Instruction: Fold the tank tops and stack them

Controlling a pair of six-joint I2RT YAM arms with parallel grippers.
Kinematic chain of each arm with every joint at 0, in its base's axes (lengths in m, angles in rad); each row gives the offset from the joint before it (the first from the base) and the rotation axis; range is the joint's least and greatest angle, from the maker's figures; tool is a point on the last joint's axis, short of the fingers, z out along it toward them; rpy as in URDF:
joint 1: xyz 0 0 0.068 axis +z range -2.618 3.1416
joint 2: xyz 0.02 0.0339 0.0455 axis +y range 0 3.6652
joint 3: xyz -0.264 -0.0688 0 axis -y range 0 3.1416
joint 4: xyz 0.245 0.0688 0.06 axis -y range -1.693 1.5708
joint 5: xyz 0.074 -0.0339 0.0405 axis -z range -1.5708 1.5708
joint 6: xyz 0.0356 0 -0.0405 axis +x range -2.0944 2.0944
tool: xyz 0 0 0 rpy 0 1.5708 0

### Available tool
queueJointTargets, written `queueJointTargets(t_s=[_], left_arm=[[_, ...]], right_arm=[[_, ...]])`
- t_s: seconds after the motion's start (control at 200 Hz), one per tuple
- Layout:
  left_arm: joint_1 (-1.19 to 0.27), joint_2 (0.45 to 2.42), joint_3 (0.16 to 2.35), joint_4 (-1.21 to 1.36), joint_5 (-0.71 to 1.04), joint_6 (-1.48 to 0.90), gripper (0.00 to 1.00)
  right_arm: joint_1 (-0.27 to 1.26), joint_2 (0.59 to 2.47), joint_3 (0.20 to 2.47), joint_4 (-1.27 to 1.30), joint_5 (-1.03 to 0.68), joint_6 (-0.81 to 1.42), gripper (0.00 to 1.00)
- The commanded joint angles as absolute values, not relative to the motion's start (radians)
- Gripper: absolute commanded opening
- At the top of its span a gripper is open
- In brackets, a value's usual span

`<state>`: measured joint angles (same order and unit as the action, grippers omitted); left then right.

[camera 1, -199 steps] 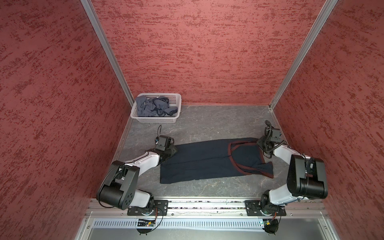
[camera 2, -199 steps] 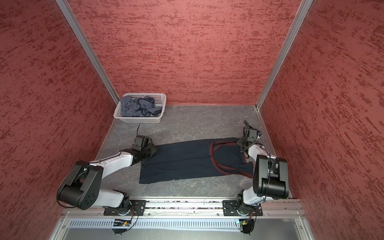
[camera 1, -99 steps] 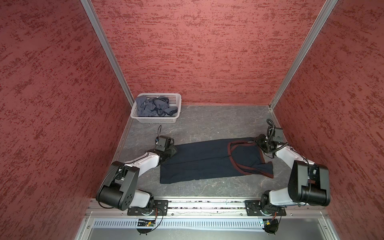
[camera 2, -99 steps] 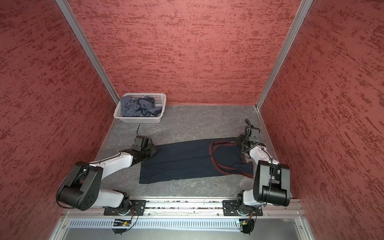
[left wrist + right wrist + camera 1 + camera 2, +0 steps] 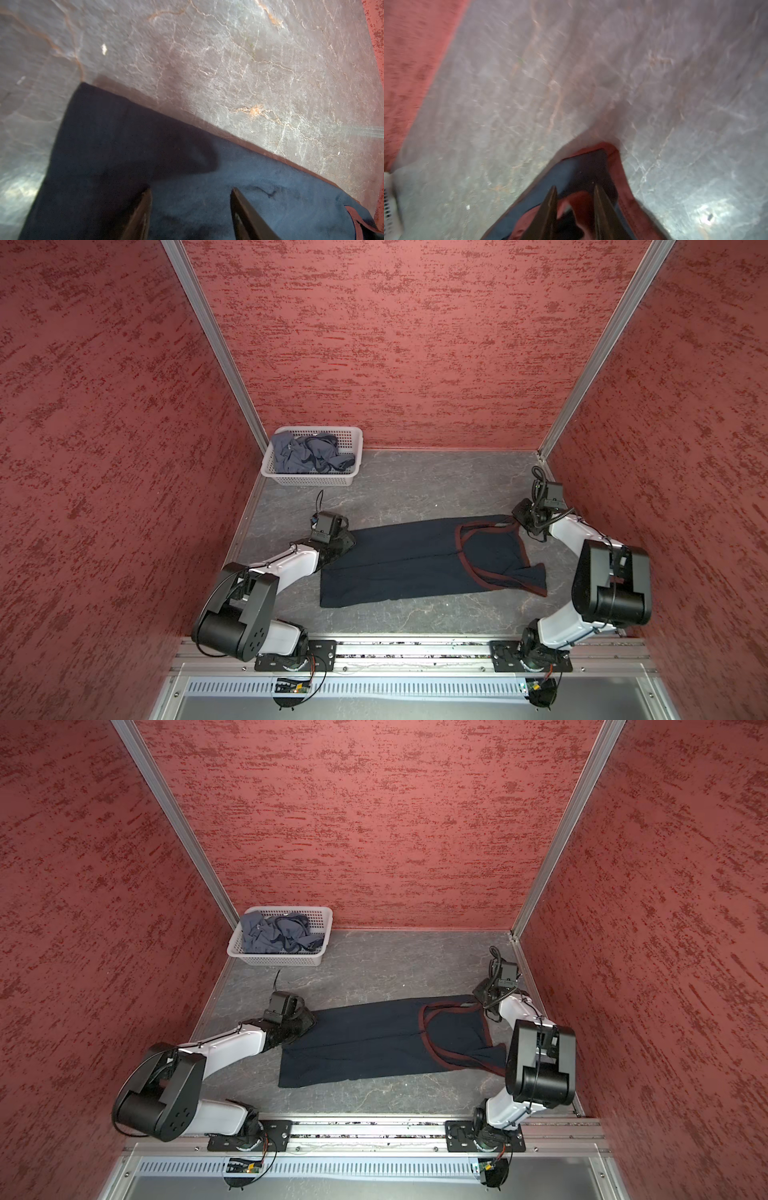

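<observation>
Shows navy tank top (image 5: 415, 564) flat on the table (image 5: 415, 489), neckline toward the right arm. Finds left tool (image 5: 191, 189) spread above its hem. Finds right tool (image 5: 575, 186), fingers close above the maroon strap (image 5: 623, 187), not gripping. Leaves grey-blue tank top (image 5: 299, 452) crumpled inside white basket (image 5: 307, 480).

Both arms reach low and forward; the left gripper (image 5: 191, 190) is part open, the right gripper (image 5: 575, 186) pinches narrow.

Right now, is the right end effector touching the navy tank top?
Not touching. The right wrist view shows the right end effector above the navy tank top, its maroon strap visible between the fingers.
</observation>
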<state>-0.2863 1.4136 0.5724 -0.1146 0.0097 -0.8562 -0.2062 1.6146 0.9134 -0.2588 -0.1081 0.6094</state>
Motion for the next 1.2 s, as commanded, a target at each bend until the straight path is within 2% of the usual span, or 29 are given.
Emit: queueJointTargets(t_s=[0.0,0.125,0.326,0.516,0.781,0.937,1.057,1.117,1.197], left_arm=[[-0.284,1.428,0.532,-0.244,-0.015,-0.850,0.62],[-0.285,1.425,0.531,-0.253,-0.017,-0.847,0.63],[-0.285,1.416,0.528,-0.285,-0.014,-0.845,0.63],[-0.335,1.384,0.511,-0.332,-0.017,-0.850,0.63],[-0.557,1.361,0.493,-0.394,-0.009,-0.931,0.64],[-0.742,1.258,0.476,-0.447,-0.040,-1.003,0.65],[-0.832,1.117,0.516,-0.545,-0.132,-0.973,0.65],[-0.818,1.044,0.535,-0.559,-0.155,-0.914,0.68],[-0.709,1.037,0.574,-0.537,-0.091,-0.821,0.69]], right_arm=[[-0.203,1.617,0.862,-0.283,-0.046,0.614,0.26],[-0.204,1.620,0.824,-0.267,-0.012,0.614,0.21],[-0.203,1.729,0.902,-0.253,-0.030,0.624,0.19],[-0.192,1.881,1.084,-0.297,0.020,0.622,0.18],[-0.102,2.134,1.512,-0.410,0.060,0.594,0.21],[-0.065,2.253,1.791,-0.525,0.077,0.531,0.31],[-0.032,2.238,1.900,-0.610,0.109,0.458,0.49],[-0.020,2.187,1.898,-0.640,0.139,0.435,0.55],[-0.018,2.071,1.796,-0.634,0.139,0.435,0.60]])
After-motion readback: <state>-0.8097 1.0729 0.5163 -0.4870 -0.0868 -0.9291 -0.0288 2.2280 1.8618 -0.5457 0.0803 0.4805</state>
